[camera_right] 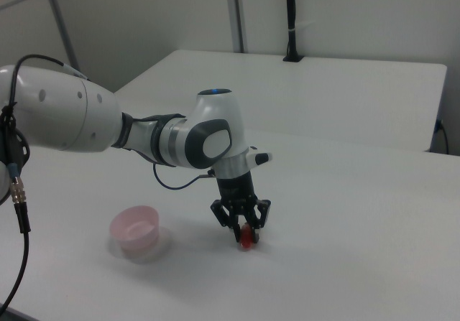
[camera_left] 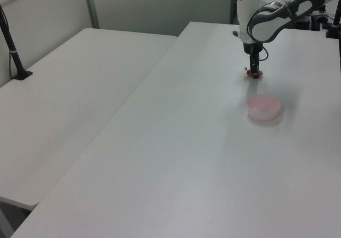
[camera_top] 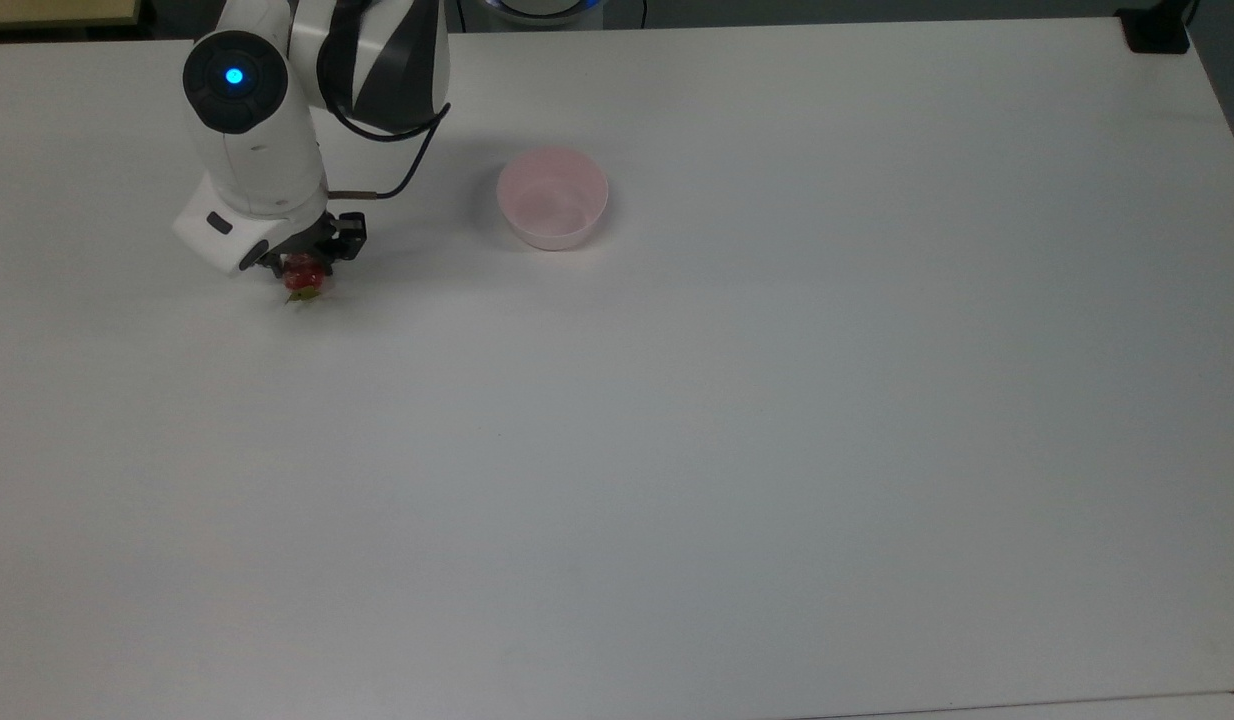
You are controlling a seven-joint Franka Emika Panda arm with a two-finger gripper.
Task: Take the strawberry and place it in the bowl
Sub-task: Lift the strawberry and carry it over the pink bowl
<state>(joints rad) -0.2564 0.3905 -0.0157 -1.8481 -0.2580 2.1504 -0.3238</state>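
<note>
Your strawberry (camera_top: 303,278) lies on the white table (camera_top: 677,420) in the upper left of the top view, its green leaves pointing toward the bottom of the frame; in the right view it sits low and just right of centre (camera_right: 247,240), and in the left view it is a red speck at the upper right (camera_left: 254,74). The gripper (camera_top: 299,262) is down over it, and in the right view (camera_right: 244,233) its fingers (camera_right: 257,217) stand parted, one on each side of the fruit, with a gap a little wider than the berry; whether either pad touches it you cannot tell, and nothing is held yet. The bowl (camera_top: 552,197) stands well apart, toward the top view's right of the strawberry, at the lower left of the right view (camera_right: 134,231) and below the berry in the left view (camera_left: 264,107). Watch the close: the glossy rounded fruit could squirt out sideways if the fingers meet it off centre or high on its curve, and a roll would leave you grasping air. If the fingertips ride too low they may scrape the table; too firm a squeeze on a slick oval could also pop it loose during the lift toward the bowl.
</note>
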